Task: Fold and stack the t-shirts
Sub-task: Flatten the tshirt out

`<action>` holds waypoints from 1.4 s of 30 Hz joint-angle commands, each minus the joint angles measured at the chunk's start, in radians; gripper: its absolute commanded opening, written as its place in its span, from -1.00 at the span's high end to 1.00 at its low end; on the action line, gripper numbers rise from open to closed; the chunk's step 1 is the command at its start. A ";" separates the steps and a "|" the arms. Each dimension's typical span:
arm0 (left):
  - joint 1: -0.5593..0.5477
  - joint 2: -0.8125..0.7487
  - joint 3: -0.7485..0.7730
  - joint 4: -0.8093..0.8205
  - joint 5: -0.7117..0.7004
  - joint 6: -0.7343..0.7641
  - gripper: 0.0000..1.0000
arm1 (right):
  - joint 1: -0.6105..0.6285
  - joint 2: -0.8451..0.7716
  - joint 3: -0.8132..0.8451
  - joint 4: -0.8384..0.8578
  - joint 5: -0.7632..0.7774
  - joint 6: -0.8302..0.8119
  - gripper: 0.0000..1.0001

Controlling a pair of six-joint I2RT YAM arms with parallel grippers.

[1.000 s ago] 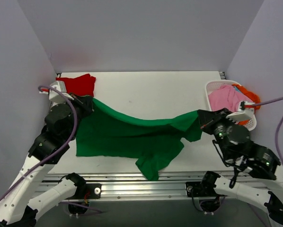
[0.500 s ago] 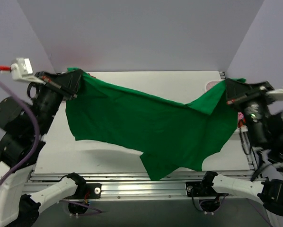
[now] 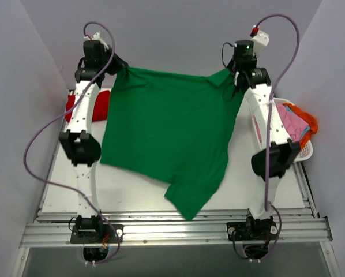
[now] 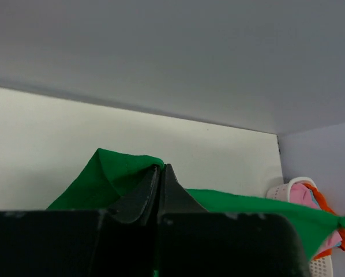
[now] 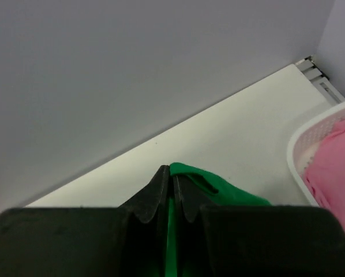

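Left fingers (image 4: 145, 195): pressed shut on a top corner of the green tee (image 3: 167, 133), raised high at the upper left of the overhead frame.
Right fingers (image 5: 155, 190): also shut on the opposite top corner, at the upper right and about level with the left pair.
Green tee: hangs as a sheet between the two pairs, spread across the frame. Its long axis runs down toward the near edge, and a loose flap dangles at lower centre.
Key relation: the cloth lies wholly below and nearward of both pairs, and neither arm is nearer. In my judgement, laying it on the worktop (image 3: 126, 193) calls for both arms to lower together – the trailing flap would land first.
Other tees: red tee (image 3: 103, 107) at far left, partly behind the left arm. Pink tee (image 3: 291, 121) and an orange one (image 3: 306, 118) sit in the basket (image 3: 304, 151) at right.
Not determinable: whether the flap touches the worktop, and whether the held corners are shoulders or hem – the wrist views show only a pinch of cloth.
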 commanded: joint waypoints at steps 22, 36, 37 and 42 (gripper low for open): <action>0.053 -1.005 -1.055 0.952 0.382 0.001 0.95 | -0.083 -0.859 -0.842 0.761 -0.467 -0.047 1.00; -0.139 -1.603 -1.753 0.809 0.184 -0.088 0.95 | -0.069 -1.529 -1.064 0.223 -0.535 -0.049 1.00; -0.157 -1.678 -1.708 0.769 0.192 -0.081 0.95 | -0.075 -1.528 -0.923 0.149 -0.543 -0.070 1.00; -0.180 -1.798 -1.403 0.650 0.270 -0.104 0.95 | -0.133 -1.485 -0.559 0.072 -0.640 -0.102 1.00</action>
